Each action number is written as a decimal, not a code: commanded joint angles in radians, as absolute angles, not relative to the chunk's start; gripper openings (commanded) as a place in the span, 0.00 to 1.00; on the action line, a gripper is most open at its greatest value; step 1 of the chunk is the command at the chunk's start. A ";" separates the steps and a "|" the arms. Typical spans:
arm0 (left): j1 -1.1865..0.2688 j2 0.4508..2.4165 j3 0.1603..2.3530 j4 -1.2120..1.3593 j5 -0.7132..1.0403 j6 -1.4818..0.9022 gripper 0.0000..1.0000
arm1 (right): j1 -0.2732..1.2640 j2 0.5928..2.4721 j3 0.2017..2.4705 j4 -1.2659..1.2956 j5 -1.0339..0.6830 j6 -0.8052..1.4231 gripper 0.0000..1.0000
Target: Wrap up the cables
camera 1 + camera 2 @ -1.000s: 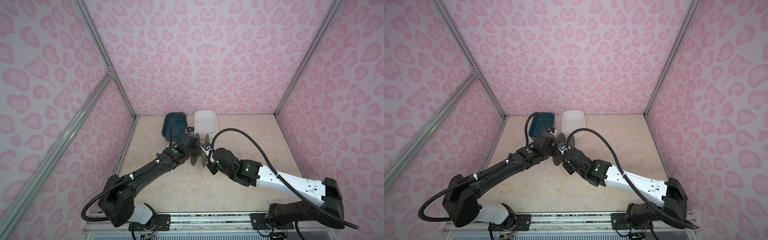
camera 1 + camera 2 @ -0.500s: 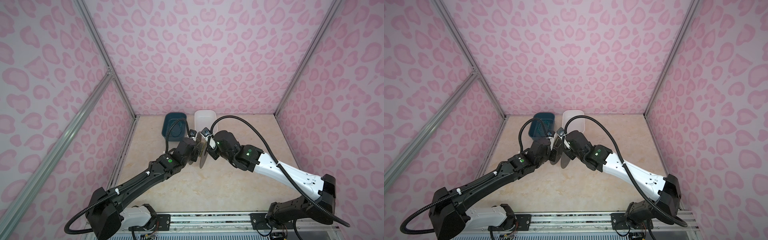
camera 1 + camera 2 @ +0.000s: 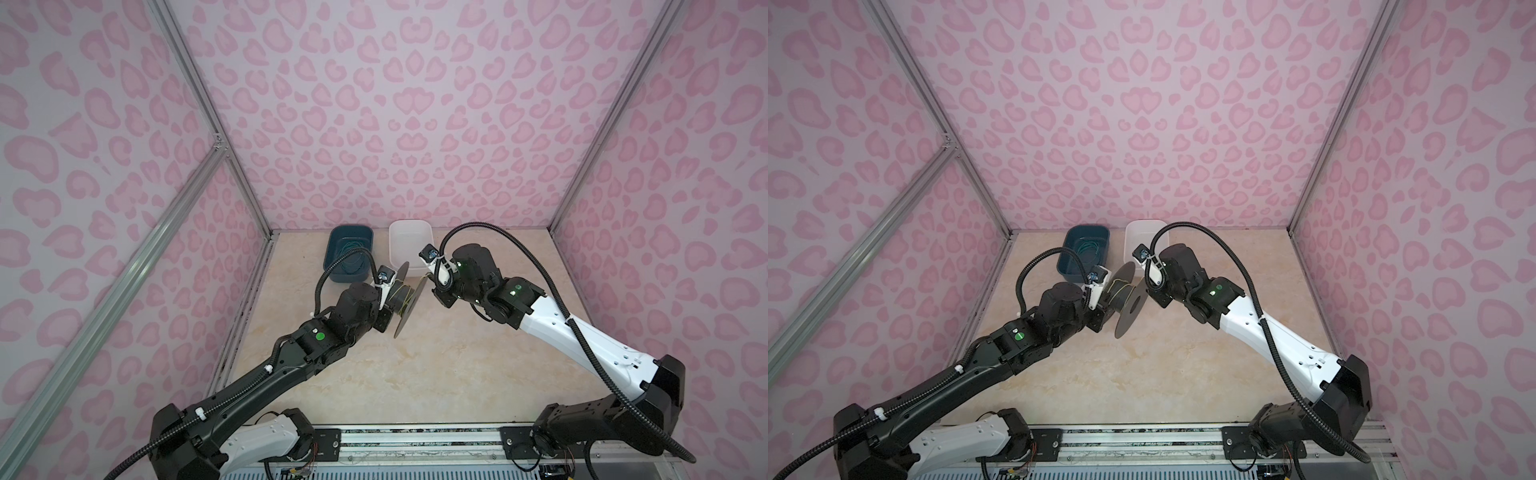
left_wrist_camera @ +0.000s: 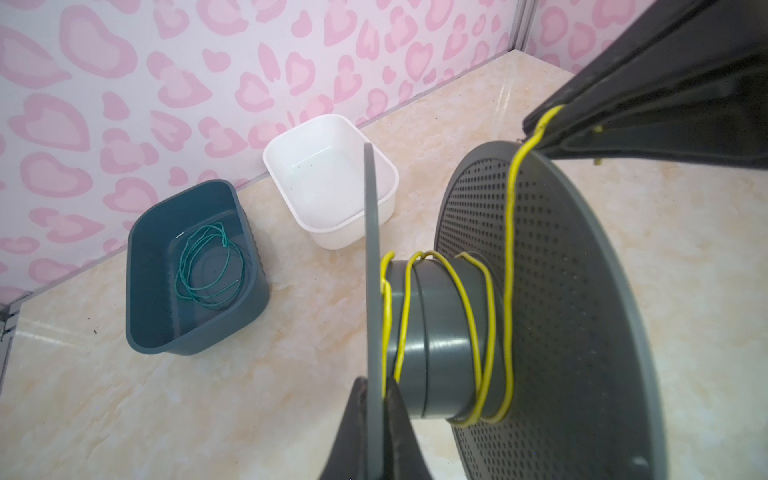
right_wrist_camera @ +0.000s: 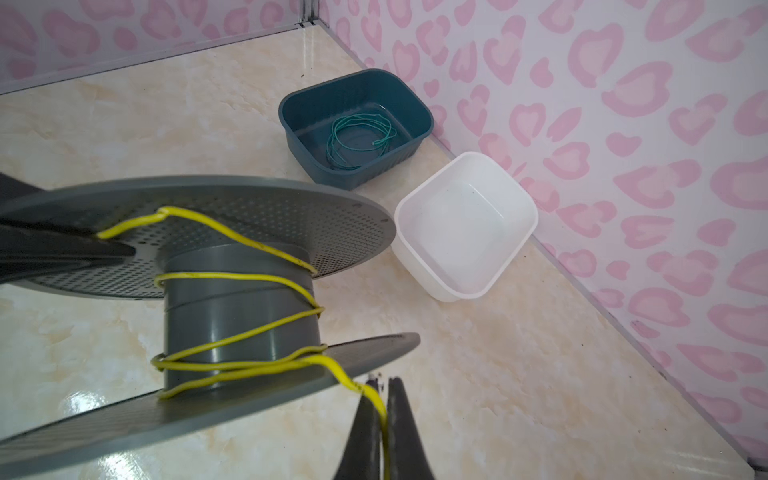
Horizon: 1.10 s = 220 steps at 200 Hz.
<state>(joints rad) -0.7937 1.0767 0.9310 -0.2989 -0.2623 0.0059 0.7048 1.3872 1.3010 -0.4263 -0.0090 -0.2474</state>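
Observation:
A grey spool (image 3: 409,297) with two perforated flanges hangs above the table in both top views. My left gripper (image 4: 376,384) is shut on the rim of one flange (image 4: 372,249) and holds the spool (image 3: 1127,299) up. The cable, a thin yellow wire (image 4: 509,249), runs in several loose turns round the hub (image 5: 241,332). From there the yellow wire (image 5: 232,274) passes over the other flange's edge into my right gripper (image 5: 380,384), which is shut on it. In a top view the right gripper (image 3: 428,278) sits at the spool's far side.
A dark teal bin (image 3: 349,253) holding a coiled green wire (image 4: 203,266) stands at the back wall. An empty white bin (image 3: 409,245) stands beside it, just behind the spool. Pink patterned walls enclose the table on three sides.
My right gripper has carried the yellow wire from the spool's near side up and round to its far side, toward the bins. The left arm has drawn back slightly, still holding the spool.

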 commanded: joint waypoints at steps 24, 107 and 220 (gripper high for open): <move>-0.793 1.004 0.904 -0.497 -0.176 0.135 0.04 | 0.608 1.348 1.250 -0.209 0.024 -0.222 0.00; -0.774 0.921 0.902 -0.479 -0.031 0.161 0.04 | 0.519 1.290 1.091 -0.085 -0.069 -0.200 0.00; -0.635 0.988 1.022 -0.507 0.247 0.205 0.04 | 0.456 1.233 1.049 -0.110 -0.166 -0.269 0.00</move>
